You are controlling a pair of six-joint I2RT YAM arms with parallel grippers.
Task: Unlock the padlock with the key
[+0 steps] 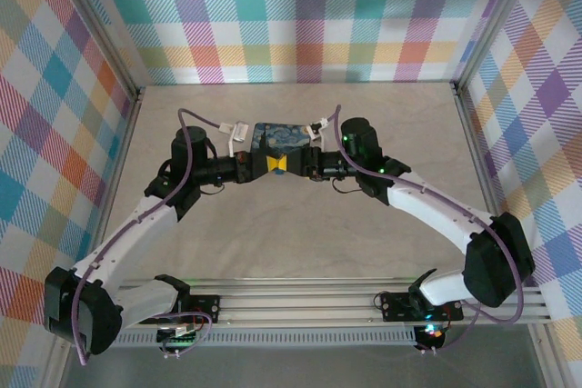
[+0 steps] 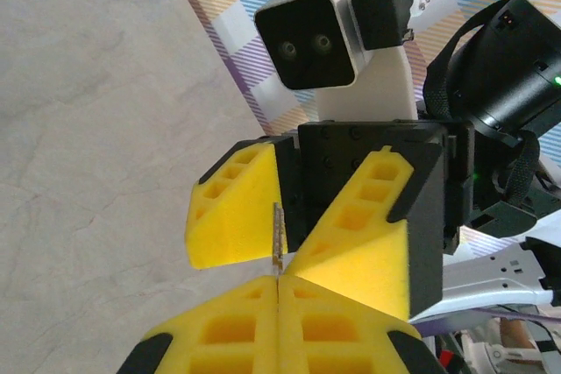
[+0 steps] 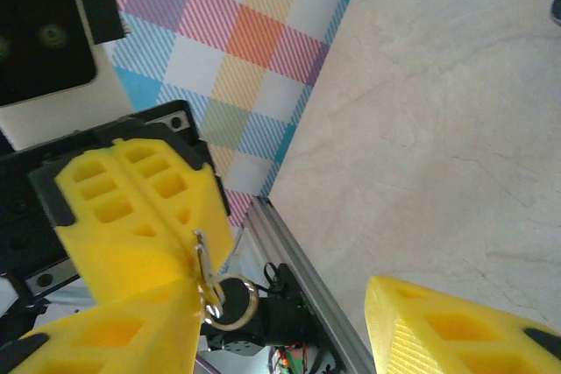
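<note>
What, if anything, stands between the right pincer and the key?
Nothing visible does. The left pincer is shut on the key. The right pincer is open, and the key already sits in its gap, close beside one of its fingers.

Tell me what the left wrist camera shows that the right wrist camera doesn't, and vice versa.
Left wrist: the right arm's wrist camera. Right wrist: a key ring by the left gripper, and a metal frame rail. Both: the key pinched in the shut left gripper, the open right gripper, the table, the plaid wall.
</note>
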